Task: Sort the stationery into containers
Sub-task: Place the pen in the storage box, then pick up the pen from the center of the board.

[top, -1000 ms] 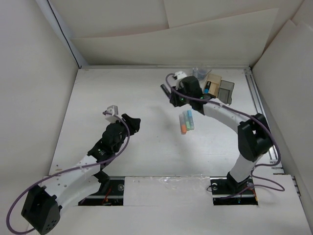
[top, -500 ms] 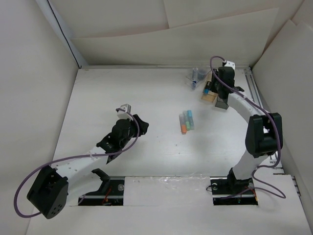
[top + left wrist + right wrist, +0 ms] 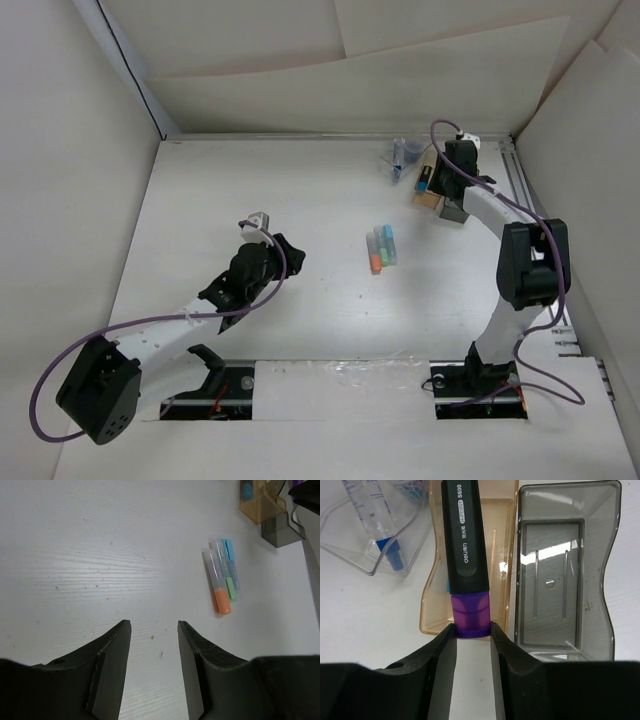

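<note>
My right gripper (image 3: 471, 628) is shut on the purple end of a black purple-tipped marker (image 3: 465, 535). It holds the marker over the tan box (image 3: 431, 607), which sits between the clear cup (image 3: 350, 525) and the dark grey box (image 3: 612, 580). A blue-white pen (image 3: 382, 532) lies in the cup. Something blue (image 3: 424, 183) shows in the tan box (image 3: 434, 170). Three short sticks lie side by side mid-table: orange (image 3: 220, 597), green (image 3: 229, 585) and pale-blue (image 3: 231, 555). My left gripper (image 3: 153, 626) is open and holds nothing. It hovers over bare table, left of the sticks (image 3: 381, 247).
The containers cluster at the far right corner near a metal rail (image 3: 525, 200) along the right wall. White walls enclose the table on three sides. A purple cable (image 3: 150, 325) trails along my left arm.
My right gripper has swung right with the marker, from left of the containers to above the tan box. My left arm has shifted slightly.
</note>
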Robot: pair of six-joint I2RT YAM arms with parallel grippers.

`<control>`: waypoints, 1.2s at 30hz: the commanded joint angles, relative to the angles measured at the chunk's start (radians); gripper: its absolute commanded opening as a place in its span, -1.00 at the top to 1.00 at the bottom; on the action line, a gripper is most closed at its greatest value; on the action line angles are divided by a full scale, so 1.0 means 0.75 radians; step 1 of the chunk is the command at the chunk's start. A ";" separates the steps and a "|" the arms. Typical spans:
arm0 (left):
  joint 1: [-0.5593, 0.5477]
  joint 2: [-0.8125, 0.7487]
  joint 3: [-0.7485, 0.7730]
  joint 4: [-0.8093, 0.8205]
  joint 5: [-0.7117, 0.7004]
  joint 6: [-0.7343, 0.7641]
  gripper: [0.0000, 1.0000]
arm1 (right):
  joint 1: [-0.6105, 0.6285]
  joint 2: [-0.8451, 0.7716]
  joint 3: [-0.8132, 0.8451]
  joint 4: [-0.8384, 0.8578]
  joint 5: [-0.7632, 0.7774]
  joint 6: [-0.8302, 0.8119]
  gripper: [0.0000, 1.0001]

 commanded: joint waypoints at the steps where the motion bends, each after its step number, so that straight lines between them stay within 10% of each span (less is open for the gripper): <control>1: -0.003 -0.016 0.052 0.046 0.010 0.017 0.22 | -0.014 0.010 0.098 -0.014 -0.004 0.015 0.29; 12: -0.003 -0.016 0.052 0.046 0.010 0.017 0.22 | 0.065 -0.104 0.078 -0.041 0.057 -0.021 -0.19; 18: -0.003 -0.028 0.052 0.034 0.010 0.017 0.22 | 0.259 -0.300 -0.145 -0.013 0.074 -0.021 1.00; 24: -0.003 -0.052 0.052 0.033 0.010 0.017 0.22 | 0.495 -0.366 -0.345 -0.053 0.074 -0.007 1.00; 28: -0.003 -0.052 0.052 0.033 0.010 0.017 0.22 | 0.556 -0.366 -0.403 -0.103 0.092 0.005 0.12; 36: -0.003 -0.052 0.052 0.033 0.022 0.017 0.22 | 0.569 -0.258 -0.448 -0.088 0.117 0.030 0.09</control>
